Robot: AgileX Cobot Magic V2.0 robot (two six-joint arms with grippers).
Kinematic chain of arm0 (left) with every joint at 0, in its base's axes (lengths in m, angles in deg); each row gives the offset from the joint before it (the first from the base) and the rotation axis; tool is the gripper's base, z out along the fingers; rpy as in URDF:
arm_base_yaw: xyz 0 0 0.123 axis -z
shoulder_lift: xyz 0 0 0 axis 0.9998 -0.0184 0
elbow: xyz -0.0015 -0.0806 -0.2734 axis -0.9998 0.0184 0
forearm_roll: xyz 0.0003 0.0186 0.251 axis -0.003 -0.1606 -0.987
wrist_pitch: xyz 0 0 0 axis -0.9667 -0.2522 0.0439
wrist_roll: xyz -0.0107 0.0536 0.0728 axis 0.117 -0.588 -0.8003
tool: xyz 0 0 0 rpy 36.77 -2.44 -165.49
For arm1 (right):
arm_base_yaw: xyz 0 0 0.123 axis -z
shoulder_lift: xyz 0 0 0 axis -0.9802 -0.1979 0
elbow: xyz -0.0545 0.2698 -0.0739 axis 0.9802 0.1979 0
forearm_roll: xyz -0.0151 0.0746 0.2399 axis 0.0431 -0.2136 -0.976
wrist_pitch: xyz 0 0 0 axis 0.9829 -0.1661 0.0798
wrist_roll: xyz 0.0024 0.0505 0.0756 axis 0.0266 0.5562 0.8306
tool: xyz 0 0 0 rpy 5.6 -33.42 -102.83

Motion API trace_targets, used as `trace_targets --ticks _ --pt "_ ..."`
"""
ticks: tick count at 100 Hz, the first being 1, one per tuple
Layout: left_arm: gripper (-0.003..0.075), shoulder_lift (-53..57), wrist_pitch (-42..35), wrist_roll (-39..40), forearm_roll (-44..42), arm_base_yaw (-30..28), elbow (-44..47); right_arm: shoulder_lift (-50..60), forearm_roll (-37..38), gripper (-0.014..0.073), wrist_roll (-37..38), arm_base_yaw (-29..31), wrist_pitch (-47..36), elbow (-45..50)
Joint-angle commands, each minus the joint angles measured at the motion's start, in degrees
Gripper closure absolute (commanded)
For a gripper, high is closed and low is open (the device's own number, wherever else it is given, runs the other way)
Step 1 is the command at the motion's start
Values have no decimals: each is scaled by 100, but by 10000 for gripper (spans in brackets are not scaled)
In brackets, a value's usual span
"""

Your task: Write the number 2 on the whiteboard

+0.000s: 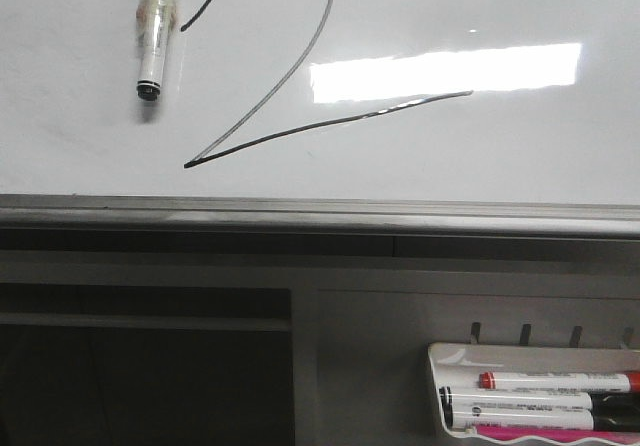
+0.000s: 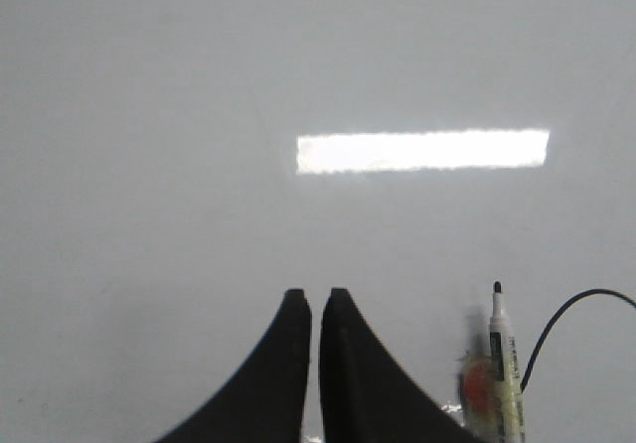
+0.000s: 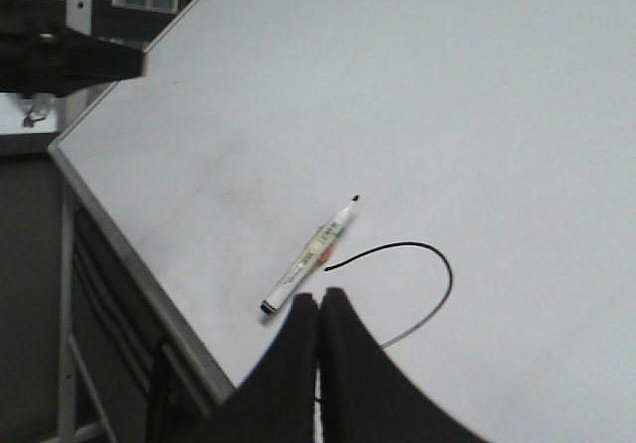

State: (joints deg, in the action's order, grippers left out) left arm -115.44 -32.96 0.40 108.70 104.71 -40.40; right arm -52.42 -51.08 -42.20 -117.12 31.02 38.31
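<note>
Glossy whiteboard (image 1: 80, 116) with grey frame, bright light reflected. Number 2 (image 1: 300, 66) fully drawn across board middle: curved top, long diagonal, slanted base. Marker (image 1: 155, 41) lying loose on board, just beside curve start, uncapped tip visible. Left gripper (image 2: 315, 299) and right gripper (image 3: 320, 299) pinched closed, empty. Writing judged complete; nothing obvious left.

We see the number 2 (image 1: 285, 81), a thin black hand-drawn figure, complete on the glossy, grey-framed whiteboard (image 1: 500, 166), left of the reflected light.
</note>
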Motion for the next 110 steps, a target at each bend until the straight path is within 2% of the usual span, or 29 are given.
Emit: trace_targets --ticks 1,18,30,47,110 --pt "741 897 13 7 -65 -11 318 579 44 663 8 46 -1083 563" --pt "741 2367 13 7 -42 -11 1397 1767 44 663 8 46 -1481 2129" --pt "741 2877 13 7 189 -11 1884 2408 -60 663 8 46 -1481 2606" --pt "741 2999 78 7 406 -11 2084 2811 -60 664 8 46 -1544 2662" --pt "741 2999 55 7 284 -11 2168 2813 -60 664 8 46 -1610 2662"
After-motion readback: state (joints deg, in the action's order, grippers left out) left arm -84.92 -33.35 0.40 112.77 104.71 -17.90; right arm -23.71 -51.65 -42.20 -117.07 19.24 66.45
